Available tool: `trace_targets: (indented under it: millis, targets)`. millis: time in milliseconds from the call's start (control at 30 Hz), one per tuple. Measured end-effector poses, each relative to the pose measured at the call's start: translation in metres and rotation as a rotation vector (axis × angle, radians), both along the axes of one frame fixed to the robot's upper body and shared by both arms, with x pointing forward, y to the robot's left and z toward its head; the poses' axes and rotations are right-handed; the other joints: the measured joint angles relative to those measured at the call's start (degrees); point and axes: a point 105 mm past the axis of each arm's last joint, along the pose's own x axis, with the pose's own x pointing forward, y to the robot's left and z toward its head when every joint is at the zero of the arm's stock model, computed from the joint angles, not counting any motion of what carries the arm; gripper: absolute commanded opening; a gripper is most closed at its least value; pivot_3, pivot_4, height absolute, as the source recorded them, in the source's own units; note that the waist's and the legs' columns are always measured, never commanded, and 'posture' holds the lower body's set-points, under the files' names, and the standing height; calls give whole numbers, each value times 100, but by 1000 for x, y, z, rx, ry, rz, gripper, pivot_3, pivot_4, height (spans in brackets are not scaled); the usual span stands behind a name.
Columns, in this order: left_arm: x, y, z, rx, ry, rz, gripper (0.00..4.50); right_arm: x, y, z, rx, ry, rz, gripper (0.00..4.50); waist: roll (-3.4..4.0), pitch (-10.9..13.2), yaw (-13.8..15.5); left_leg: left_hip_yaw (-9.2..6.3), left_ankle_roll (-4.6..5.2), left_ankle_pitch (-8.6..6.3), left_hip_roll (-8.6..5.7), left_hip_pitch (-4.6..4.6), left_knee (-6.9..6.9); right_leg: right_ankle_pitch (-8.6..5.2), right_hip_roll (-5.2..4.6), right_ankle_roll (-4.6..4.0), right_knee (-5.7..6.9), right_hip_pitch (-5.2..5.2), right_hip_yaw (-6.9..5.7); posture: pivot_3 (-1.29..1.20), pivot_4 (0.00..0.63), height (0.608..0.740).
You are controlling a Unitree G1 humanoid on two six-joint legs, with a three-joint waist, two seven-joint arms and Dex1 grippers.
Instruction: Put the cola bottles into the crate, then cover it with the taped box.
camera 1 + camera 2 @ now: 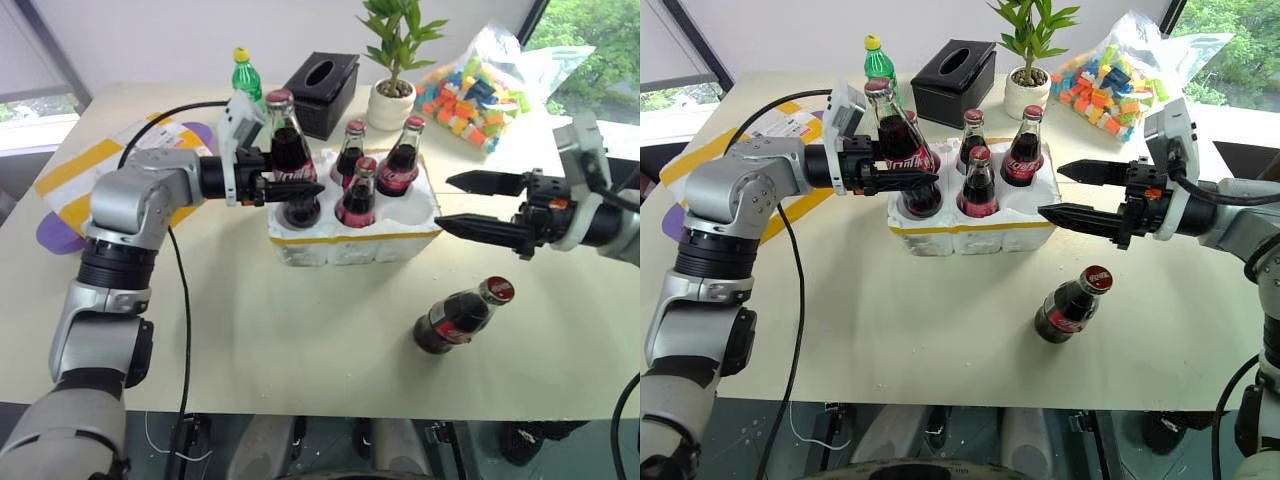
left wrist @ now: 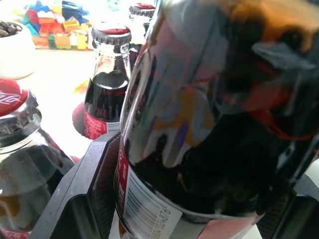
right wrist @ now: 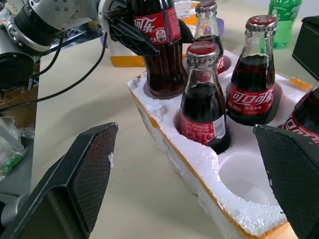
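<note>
The left hand (image 1: pixel 300 188), clamped on a cola bottle (image 1: pixel 288 150), lowers it into the crate's (image 1: pixel 352 243) near-left well; releasing comes next, while the right hand (image 1: pixel 478 206) waits wide open.

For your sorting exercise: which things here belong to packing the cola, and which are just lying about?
Job: cola bottles, loose bottle, crate, taped box, left gripper holding one bottle.
Lying about: green bottle, tissue box, plant, bag of bricks.

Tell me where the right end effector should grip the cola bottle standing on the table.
Probably across the body of the upright cola bottle, at its red label, coming from above. It stands on its base, cap up, so a grip crosswise to its length suits the round body.
</note>
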Motion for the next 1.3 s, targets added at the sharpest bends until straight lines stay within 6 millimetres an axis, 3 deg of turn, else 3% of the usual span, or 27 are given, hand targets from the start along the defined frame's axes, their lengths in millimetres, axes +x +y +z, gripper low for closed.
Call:
trace_targets:
  millis: [133,300,367,433,567,700,833,933,1100,1200,1300]
  targets:
    - [3,3,-8,35,-11,20,2816,1,-1,-1,0,4,-9,4500,0,0,-4,0,2,-2,0,0,-1,0,0,0,0,-1,0,0,150,732]
    - [4,5,-37,89,36,38,2816,1,-1,-1,0,4,-14,4500,0,0,-7,0,2,-1,0,0,0,0,0,0,0,-1,0,0,150,732]
    - [5,2,-42,96,40,37,3871,1,-1,-1,0,3,-14,4500,0,0,-4,0,2,-1,0,0,0,0,0,0,0,-1,0,0,150,732]
    - [7,3,-43,100,37,44,4477,2,-2,-1,-2,2,-19,4500,0,0,-6,0,5,-3,0,1,0,0,0,0,0,0,0,0,150,732]
    - [6,4,-42,103,37,36,4477,7,-8,-1,-17,-13,-61,4500,0,0,-7,0,6,-4,0,1,0,0,0,0,0,0,0,0,150,732]
    - [3,17,-33,112,20,46,4477,14,-19,-4,-34,-26,-137,4500,0,0,-20,0,2,-1,1,0,-1,0,1,0,1,-3,0,0,150,732]
    - [-18,54,8,93,-24,62,4477,15,-52,-17,-44,-11,-303,4500,3,-2,-36,0,-2,1,1,1,-5,0,1,0,0,-3,0,0,150,732]
    - [-42,68,28,60,-8,9,4477,5,-80,-34,-76,30,-411,4500,3,-2,8,-1,9,-6,-1,3,-2,0,1,0,-1,5,0,0,150,732]
    - [-80,80,33,90,64,-104,4477,-29,-116,-57,-99,128,-534,4500,10,-6,-3,-1,24,-15,2,14,-2,-1,3,-1,0,15,1,0,150,732]
    - [-93,76,21,121,96,-170,4477,-50,-109,-66,-145,146,-497,4500,17,-10,-13,-1,20,-13,8,28,-4,-2,4,-1,0,27,1,0,150,732]
    - [-99,71,5,166,116,-213,4477,-75,-89,-86,-192,182,-391,4500,16,-12,-5,-2,19,-15,14,58,-11,-7,6,-4,-7,57,1,0,150,732]
